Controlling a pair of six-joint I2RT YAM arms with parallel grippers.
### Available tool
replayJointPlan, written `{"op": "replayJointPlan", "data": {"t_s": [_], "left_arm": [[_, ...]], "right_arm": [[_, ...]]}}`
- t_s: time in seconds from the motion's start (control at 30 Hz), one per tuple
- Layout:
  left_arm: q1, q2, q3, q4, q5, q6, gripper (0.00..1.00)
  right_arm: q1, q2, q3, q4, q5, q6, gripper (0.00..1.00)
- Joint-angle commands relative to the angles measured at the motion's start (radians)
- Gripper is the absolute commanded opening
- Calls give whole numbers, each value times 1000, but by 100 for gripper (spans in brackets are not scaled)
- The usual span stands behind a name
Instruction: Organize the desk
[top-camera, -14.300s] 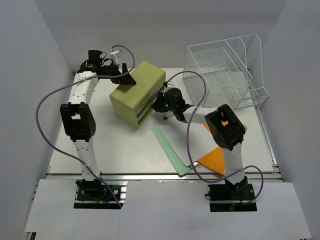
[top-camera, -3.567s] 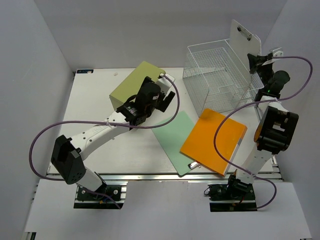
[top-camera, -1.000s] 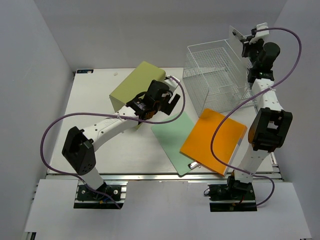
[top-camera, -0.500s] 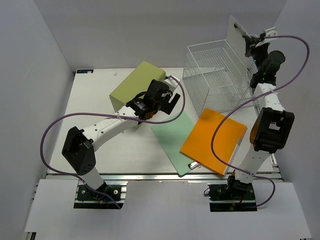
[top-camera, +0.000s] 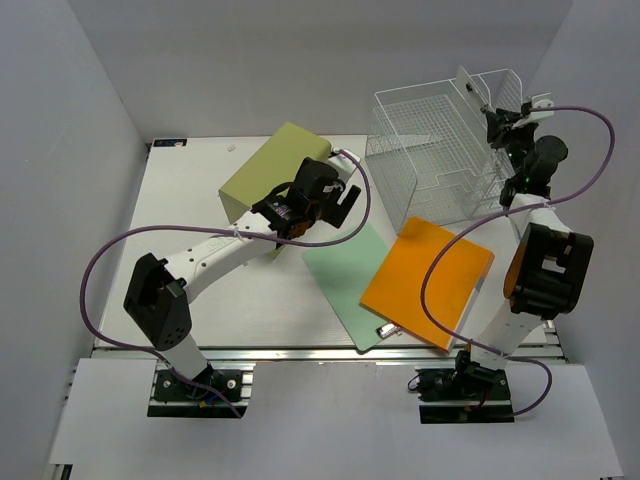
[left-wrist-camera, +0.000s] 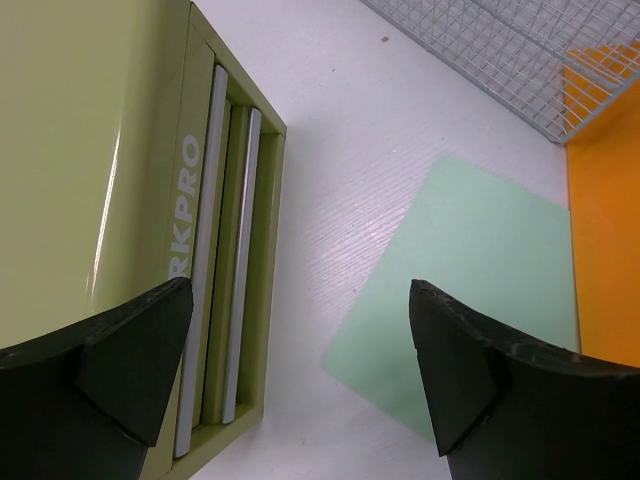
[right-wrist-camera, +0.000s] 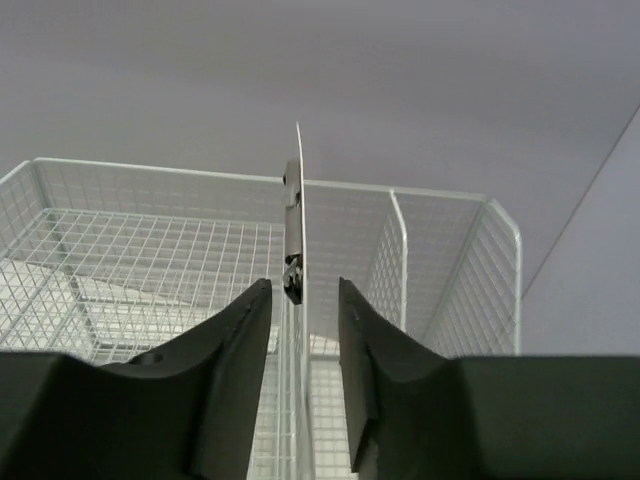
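The white desk (top-camera: 190, 210) carries an olive-green drawer box (top-camera: 270, 165), a pale green sheet (top-camera: 350, 275) and an orange board (top-camera: 425, 280). My left gripper (top-camera: 335, 200) hangs wide open and holds nothing, over the desk (left-wrist-camera: 330, 140) between the drawer box (left-wrist-camera: 90, 150) and the green sheet (left-wrist-camera: 480, 260). My right gripper (top-camera: 497, 118) is up at the white wire rack (top-camera: 420, 140). A thin white clipboard (top-camera: 470, 90) stands upright in the rack. Seen edge-on, the clipboard (right-wrist-camera: 297, 220) sits between my right gripper's (right-wrist-camera: 304, 300) parted fingers, with a gap on each side.
The wire rack (right-wrist-camera: 150, 260) fills the back right corner, by the side wall. The orange board (left-wrist-camera: 605, 200) overlaps the green sheet's right side and lies just in front of the rack (left-wrist-camera: 500, 50). The left arm's purple cable loops over the left half of the desk.
My right gripper has come up to the rack and its jaws have parted off the clipboard, which now stands inside the rack. The left arm has moved to the right.
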Motion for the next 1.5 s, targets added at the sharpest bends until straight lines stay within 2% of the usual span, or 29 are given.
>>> {"op": "replayJointPlan", "data": {"t_s": [0.0, 0.03, 0.1, 0.13, 0.2, 0.27, 0.33, 0.37, 0.47, 0.7, 0.8, 0.87, 1.07, 1.17, 1.23, 1.37, 1.47], "left_arm": [[-1, -45, 39, 1, 6, -4, 98], [0, -48, 38, 3, 7, -7, 98], [-1, -54, 33, 14, 14, -9, 98], [-1, -59, 33, 15, 18, -11, 98], [-1, -63, 35, 24, 14, -29, 98], [-1, -71, 33, 29, 4, -46, 98], [-1, -72, 44, 17, 21, -78, 98], [-1, -74, 48, -5, 33, -99, 98], [-1, -54, 87, -72, 77, -165, 98], [-1, -46, 99, -200, 254, -323, 98], [-1, -43, 56, -197, 329, -363, 98], [-1, -28, 29, -184, 421, -386, 98], [-1, 101, 39, -157, 575, -492, 98], [-4, 162, 19, -100, 645, -521, 98], [-15, 197, 27, -91, 641, -521, 97], [-69, 256, 59, -103, 532, -520, 95], [-93, 309, 96, -105, 495, -540, 90]], "right_arm": [[3, -83, 12, 28, 24, -16, 41], [3, -90, 22, -7, 32, -21, 51], [2, -97, 84, -62, 59, -21, 64], [2, -107, 105, -122, 74, -19, 77], [2, -126, 151, -170, 108, -19, 89], [2, -179, 162, -252, 137, -21, 89], [2, -262, 182, -363, 237, 8, 89], [2, -294, 190, -510, 281, 69, 89], [3, -423, 173, -794, 499, 204, 89], [3, -668, 11, -1341, 627, 384, 89], [3, -748, -69, -1498, 676, 485, 89], [2, -794, -183, -1511, 632, 521, 89], [2, -928, -408, -1645, 515, 579, 89], [2, -963, -516, -1633, 530, 565, 89], [2, -969, -589, -1568, 541, 564, 89], [2, -933, -664, -1503, 463, 562, 89], [-1, -922, -689, -1465, 506, 568, 89]]}}
